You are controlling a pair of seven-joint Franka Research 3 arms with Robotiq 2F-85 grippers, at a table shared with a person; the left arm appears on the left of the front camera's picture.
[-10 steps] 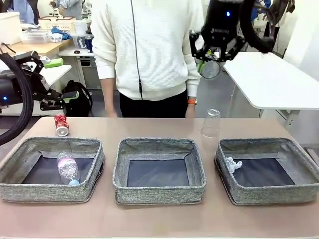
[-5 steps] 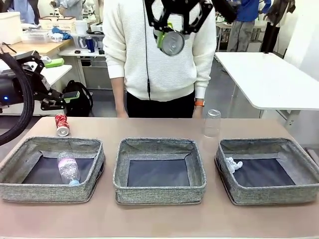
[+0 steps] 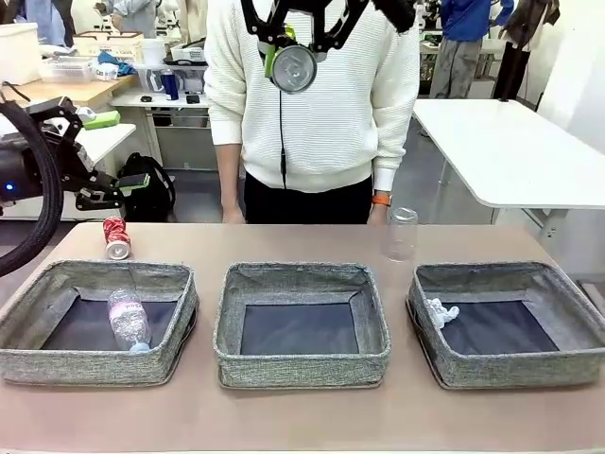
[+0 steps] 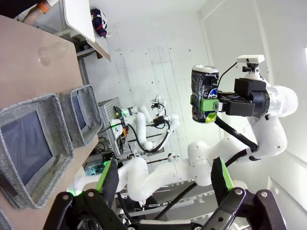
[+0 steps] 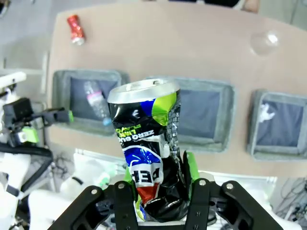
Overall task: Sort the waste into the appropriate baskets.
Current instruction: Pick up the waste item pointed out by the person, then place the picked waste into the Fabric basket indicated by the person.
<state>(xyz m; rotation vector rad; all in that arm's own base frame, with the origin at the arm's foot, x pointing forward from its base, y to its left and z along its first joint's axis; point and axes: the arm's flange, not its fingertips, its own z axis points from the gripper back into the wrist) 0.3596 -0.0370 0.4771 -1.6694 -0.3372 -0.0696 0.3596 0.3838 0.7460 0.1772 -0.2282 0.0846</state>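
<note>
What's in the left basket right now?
A clear plastic bottle lies on the left basket's dark bottom, nothing else visible. The near wall hides the floor's front strip.

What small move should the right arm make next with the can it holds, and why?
Probably lower the dark crushed can toward the middle basket. The right gripper holds it high above the table, roughly over that basket, which is empty; the left basket has a bottle, the right basket a paper ball.
</note>
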